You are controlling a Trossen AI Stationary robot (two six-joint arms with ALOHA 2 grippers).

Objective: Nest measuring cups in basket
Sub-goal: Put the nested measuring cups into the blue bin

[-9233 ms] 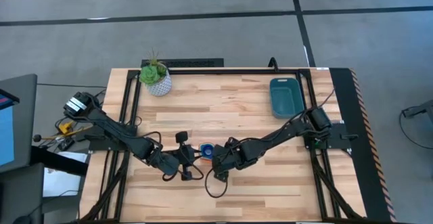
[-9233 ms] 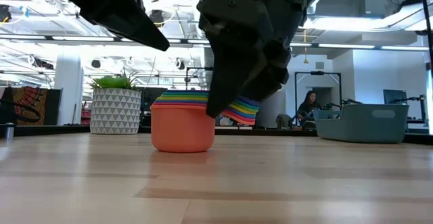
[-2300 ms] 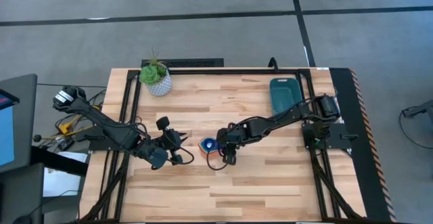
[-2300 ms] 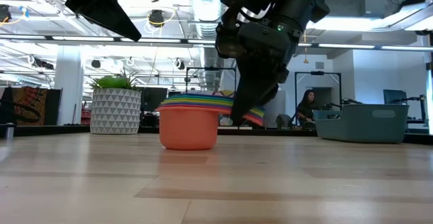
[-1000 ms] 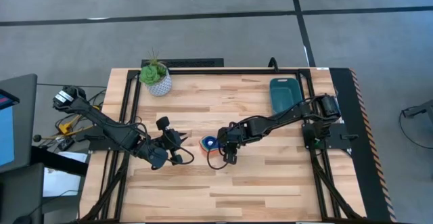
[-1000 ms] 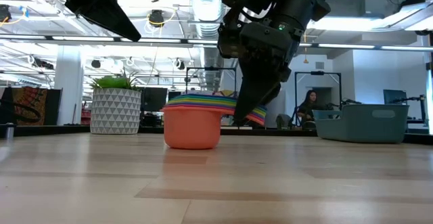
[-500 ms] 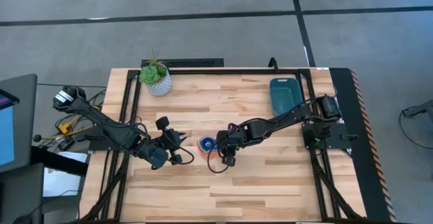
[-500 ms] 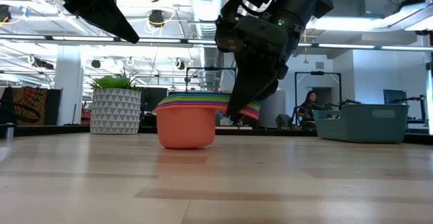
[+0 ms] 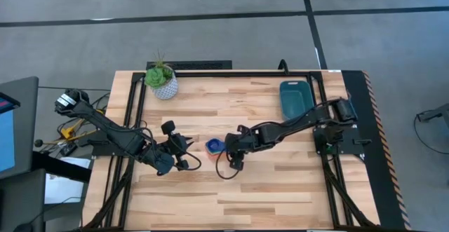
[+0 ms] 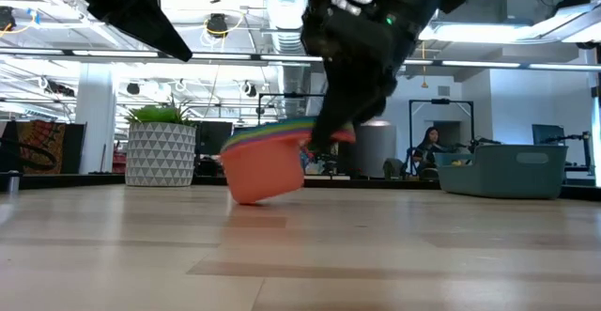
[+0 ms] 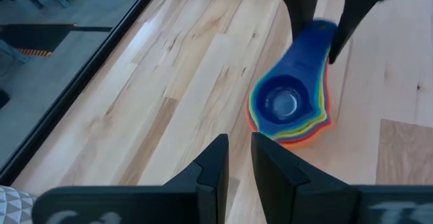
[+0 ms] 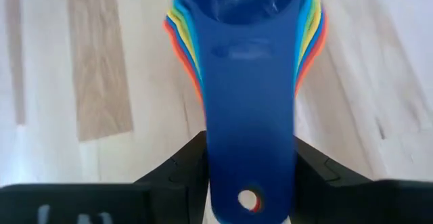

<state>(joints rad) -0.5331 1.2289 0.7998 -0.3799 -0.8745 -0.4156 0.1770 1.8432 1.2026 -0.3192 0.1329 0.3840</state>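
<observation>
Wooden planks fill the middle of the high view, and the table (image 9: 266,190) carries the nested measuring cups (image 9: 214,146) just left of centre. The right arm runs from its base at the right edge down and leftward, nearly flat, and the right gripper (image 9: 226,146) sits against the stack's right side. The left arm reaches in from the left edge, with the left gripper (image 9: 188,155) near the cups but apart from them, directly left of the stack. The teal basket (image 9: 295,99) lies in the upper right, well apart from the cups; a potted plant (image 9: 161,79) stands at upper left.

Low view: the orange outer cup of the measuring cups (image 10: 268,165) is tilted, its right side raised by the handles and its lower left edge at the tabletop. The right gripper (image 10: 324,142) comes down from above centre and clamps the handles. The basket (image 10: 502,170) sits at far right, the plant pot (image 10: 161,153) at left.

Left wrist view: the left gripper (image 11: 238,158) has its fingers (image 11: 211,163) close together with only a narrow gap, holding nothing. Beyond them, centre right, lie the cups (image 11: 291,109), the blue one innermost, handles between the right gripper's dark fingers at the top.

Right wrist view: the right gripper (image 12: 249,176) is closed on the stacked handles of the cups (image 12: 247,41), which fill the centre.
</observation>
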